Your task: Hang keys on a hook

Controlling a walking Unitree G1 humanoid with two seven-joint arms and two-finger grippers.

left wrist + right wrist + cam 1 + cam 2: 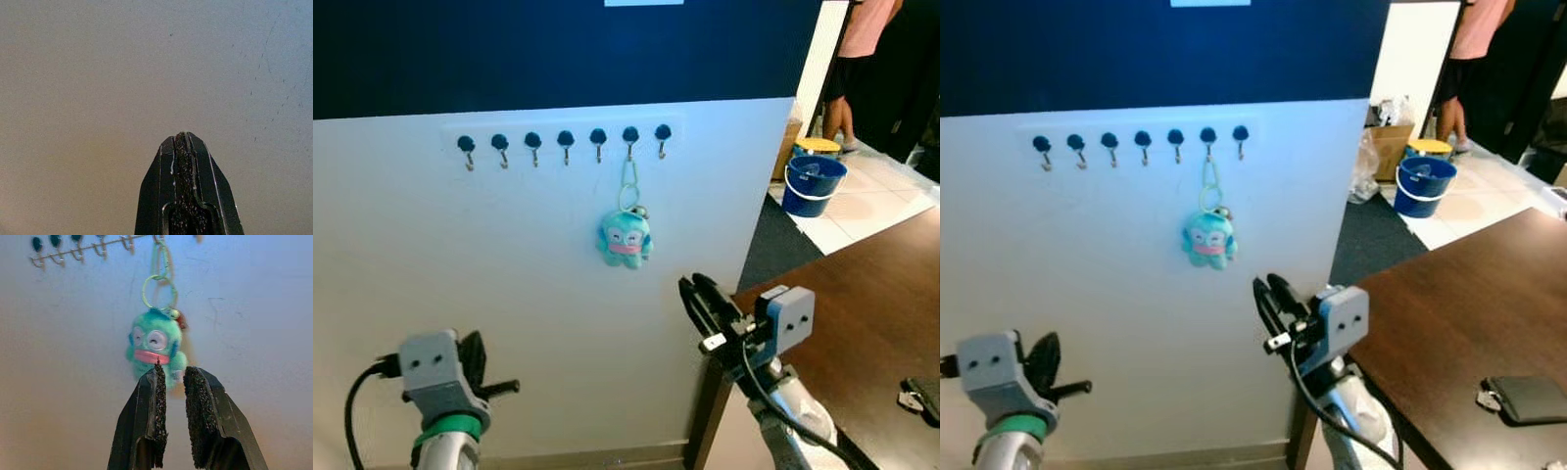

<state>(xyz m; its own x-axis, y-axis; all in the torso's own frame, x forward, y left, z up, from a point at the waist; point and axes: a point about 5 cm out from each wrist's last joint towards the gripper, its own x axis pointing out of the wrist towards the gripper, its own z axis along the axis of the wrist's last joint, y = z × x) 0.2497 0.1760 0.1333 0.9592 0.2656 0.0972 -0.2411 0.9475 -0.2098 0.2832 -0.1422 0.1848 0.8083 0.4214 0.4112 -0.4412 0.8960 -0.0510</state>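
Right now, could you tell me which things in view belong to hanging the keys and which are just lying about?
Job:
- teal plush keychain, hanging on a hook
- hook row
- right gripper, open below it

Lying about:
- blue bucket
- brown table
- dark phone

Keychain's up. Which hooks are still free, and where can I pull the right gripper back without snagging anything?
Free: the five hooks left of the plush keychain, and the end hook on its other side. Bare white wall spans below the row, between both grippers. Crowded: the right gripper, slightly open, sits just below the keychain; the dark table borders its right.
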